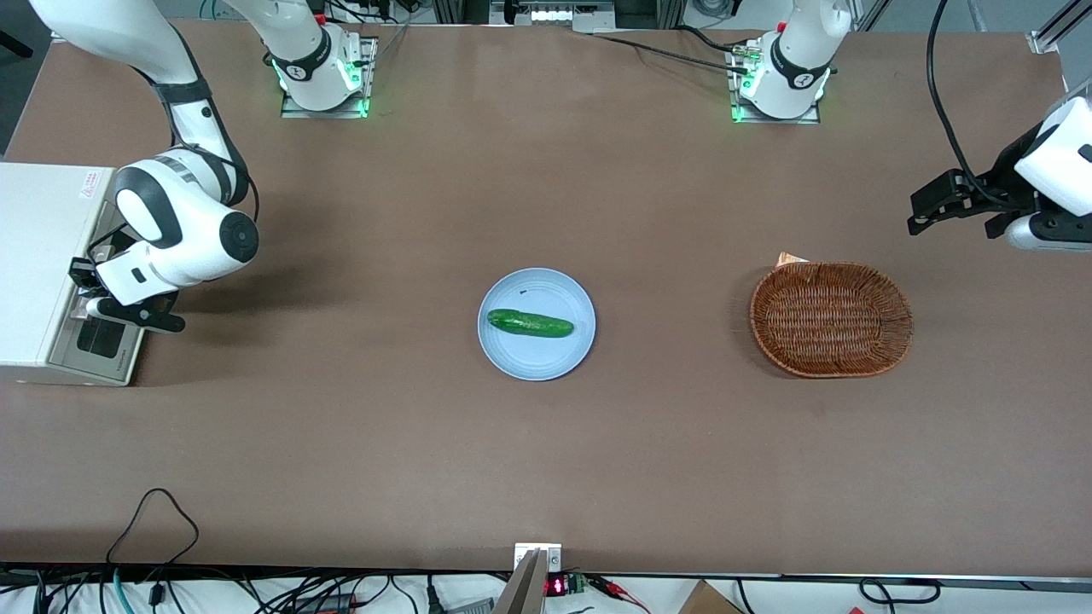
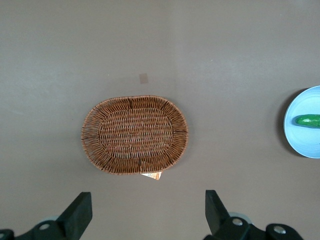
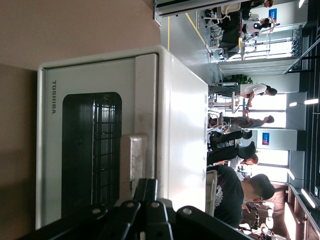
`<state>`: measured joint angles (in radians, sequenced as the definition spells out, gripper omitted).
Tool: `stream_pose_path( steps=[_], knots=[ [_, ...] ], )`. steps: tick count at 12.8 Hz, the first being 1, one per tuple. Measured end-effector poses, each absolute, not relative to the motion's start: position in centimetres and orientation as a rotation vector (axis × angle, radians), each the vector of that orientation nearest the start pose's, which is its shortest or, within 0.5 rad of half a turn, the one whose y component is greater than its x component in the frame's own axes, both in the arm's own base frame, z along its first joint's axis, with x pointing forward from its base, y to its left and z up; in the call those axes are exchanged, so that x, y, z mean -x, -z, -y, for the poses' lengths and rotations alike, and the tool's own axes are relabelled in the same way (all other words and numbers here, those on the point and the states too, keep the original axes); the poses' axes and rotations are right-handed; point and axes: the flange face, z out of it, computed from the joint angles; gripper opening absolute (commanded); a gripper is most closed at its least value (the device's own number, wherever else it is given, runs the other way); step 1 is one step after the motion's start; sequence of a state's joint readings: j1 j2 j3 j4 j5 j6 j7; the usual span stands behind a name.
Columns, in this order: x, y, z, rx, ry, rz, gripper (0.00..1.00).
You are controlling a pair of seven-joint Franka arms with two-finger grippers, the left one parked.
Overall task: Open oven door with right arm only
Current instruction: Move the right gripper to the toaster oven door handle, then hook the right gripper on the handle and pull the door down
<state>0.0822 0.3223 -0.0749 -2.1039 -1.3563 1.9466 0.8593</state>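
The white toaster oven (image 1: 38,256) stands at the working arm's end of the table. Its oven door (image 3: 87,150), beige-grey around a dark glass window, lies flat against the oven's front. The silver bar handle (image 3: 132,160) runs along the door's upper edge. The right arm (image 1: 183,226) bends down over the oven's front edge. My gripper (image 3: 148,186) is shut, its two black fingers pressed together with nothing between them, tips beside the handle at the door's top. In the front view the gripper (image 1: 85,288) sits at the door (image 1: 102,341), partly hidden by the wrist.
A blue plate (image 1: 512,358) holding a cucumber (image 1: 530,323) sits mid-table. A wicker basket (image 1: 831,319) lies toward the parked arm's end. Brown tabletop stretches between the oven and the plate.
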Motion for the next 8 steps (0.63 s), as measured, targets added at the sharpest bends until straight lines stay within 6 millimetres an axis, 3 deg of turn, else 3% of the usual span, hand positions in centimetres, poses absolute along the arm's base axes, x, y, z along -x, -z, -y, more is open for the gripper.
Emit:
stream_pose_path(
  steps=[8],
  knots=[
    [-55.92,-26.37,6.26,-1.957,-0.101,-0.042,0.02]
  ],
)
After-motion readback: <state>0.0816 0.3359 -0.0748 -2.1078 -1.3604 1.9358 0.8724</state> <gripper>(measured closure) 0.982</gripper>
